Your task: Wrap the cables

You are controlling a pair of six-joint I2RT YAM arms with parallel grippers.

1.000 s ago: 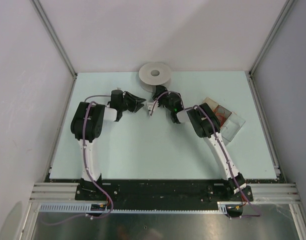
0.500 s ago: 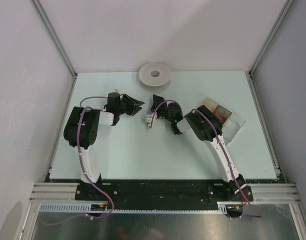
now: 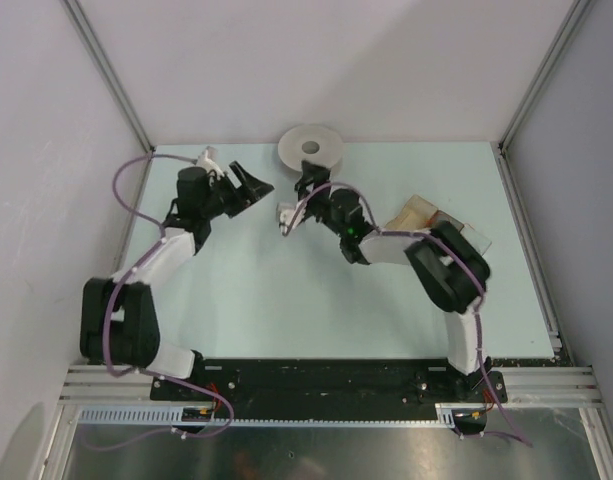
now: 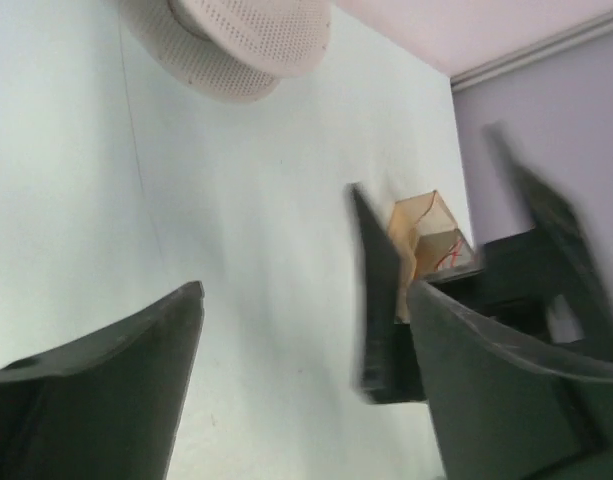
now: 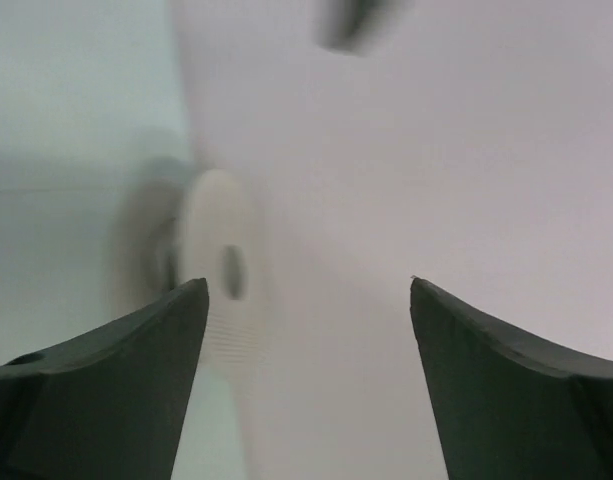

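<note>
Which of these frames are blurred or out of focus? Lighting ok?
Top external: evenly lit and mostly sharp, only the right arm looks slightly soft at the elbow. Left wrist: the white spool is crisp enough to show its perforations, but the right arm is streaked. Right wrist: soft throughout, the spool is hazy, with a dark smear at the top. No glare anywhere.

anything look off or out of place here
Nothing looks spilled or damaged. One thing stands out: a faint thin line runs across the table near the white perforated spool, likely just a seam.
</note>
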